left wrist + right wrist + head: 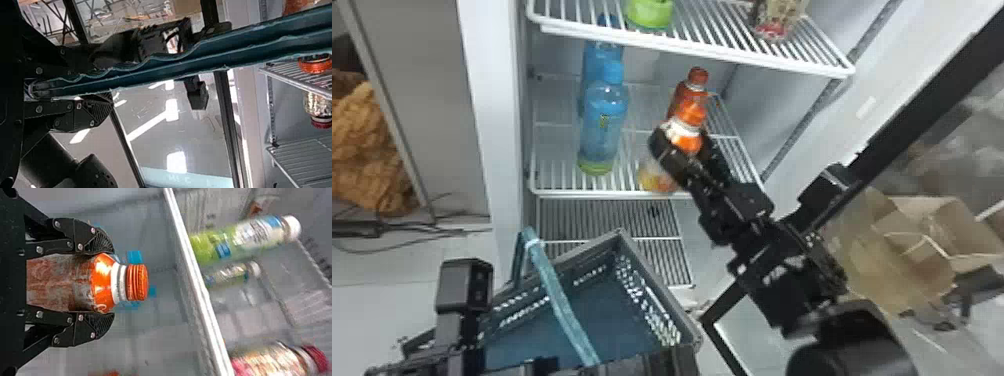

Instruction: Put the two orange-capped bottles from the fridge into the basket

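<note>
In the head view my right gripper [684,150] is around an orange-capped bottle [691,115] at the middle shelf's front right. The bottle's lower part shows left of the fingers. In the right wrist view my right gripper [109,283] has one finger on each side of this orange-capped bottle [103,284], cap free. The other orange-capped bottle [697,77] stands just behind it. At the bottom edge of the head view my left gripper [537,367] is at the handle of the basket [694,332]. In the left wrist view my left gripper [103,94] is shut on that teal handle [164,68].
Two blue bottles [604,120] stand at the left of the middle shelf. The upper shelf [702,47] holds a green-bottomed bottle [650,12] and a red-capped one [777,22]. The fridge door's dark frame [927,90] runs along the right, with cardboard boxes [932,220] beyond.
</note>
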{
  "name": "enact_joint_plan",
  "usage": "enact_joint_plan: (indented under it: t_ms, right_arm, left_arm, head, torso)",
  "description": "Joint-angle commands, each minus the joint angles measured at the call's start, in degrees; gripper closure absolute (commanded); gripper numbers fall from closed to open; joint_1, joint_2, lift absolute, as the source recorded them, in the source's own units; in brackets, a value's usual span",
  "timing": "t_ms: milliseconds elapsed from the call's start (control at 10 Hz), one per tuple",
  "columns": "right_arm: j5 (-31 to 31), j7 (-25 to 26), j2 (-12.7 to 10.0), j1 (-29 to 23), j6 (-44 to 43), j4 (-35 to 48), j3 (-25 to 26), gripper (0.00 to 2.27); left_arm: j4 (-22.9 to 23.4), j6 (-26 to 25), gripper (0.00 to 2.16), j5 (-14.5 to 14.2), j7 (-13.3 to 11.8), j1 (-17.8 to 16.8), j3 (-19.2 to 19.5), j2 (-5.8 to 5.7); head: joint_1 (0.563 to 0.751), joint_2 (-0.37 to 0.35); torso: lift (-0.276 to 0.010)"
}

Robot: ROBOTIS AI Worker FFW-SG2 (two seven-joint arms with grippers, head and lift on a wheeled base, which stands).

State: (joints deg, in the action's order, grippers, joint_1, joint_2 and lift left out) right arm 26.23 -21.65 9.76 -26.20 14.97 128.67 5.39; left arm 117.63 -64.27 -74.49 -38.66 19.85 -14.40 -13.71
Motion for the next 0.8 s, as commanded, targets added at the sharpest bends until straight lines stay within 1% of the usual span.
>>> enact_joint_plan:
  t_ms: [0,100,200,300,600,700]
  right_arm:
    - [2.6,-1.4,0.0,-4.6,13.4,8.4,1.1,0.75]
    - [3.5,-1.4,-0.1,-7.3,21.7,14.1,1.9,0.75]
    - [4.4,-1.4,-0.2,-8.7,29.2,18.5,2.7,0.75]
    - [5.3,-1.7,0.0,-9.1,36.5,21.2,3.4,0.75]
    - [6.9,-1.7,1.0,-9.0,51.4,26.2,3.6,0.75]
    - [6.9,-1.7,1.1,-8.7,53.4,26.1,3.6,0.75]
  left_arm:
    - [0.0,0.0,1.17,0.1,0.0,-0.2,0.0,0.00]
    - [0.0,0.0,1.17,0.2,0.1,-0.2,0.0,0.00]
    - [0.0,0.0,1.17,0.2,0.0,-0.2,-0.1,0.00]
    - [0.0,-0.1,1.17,0.2,0.1,-0.3,-0.1,0.00]
    - [-0.1,-0.1,1.17,0.2,0.1,-0.3,-0.1,0.00]
    - [-0.1,-0.1,1.17,0.2,0.1,-0.3,-0.2,0.00]
  head:
    - [0.695,-0.350]
    - [0.695,-0.350]
    - [0.695,-0.350]
    - [0.695,-0.350]
    - [0.695,-0.350]
    - [0.695,-0.350]
  torso:
    - [-0.235]
    - [-0.235]
    - [-0.235]
    - [-0.235]
    - [-0.235]
    - [-0.235]
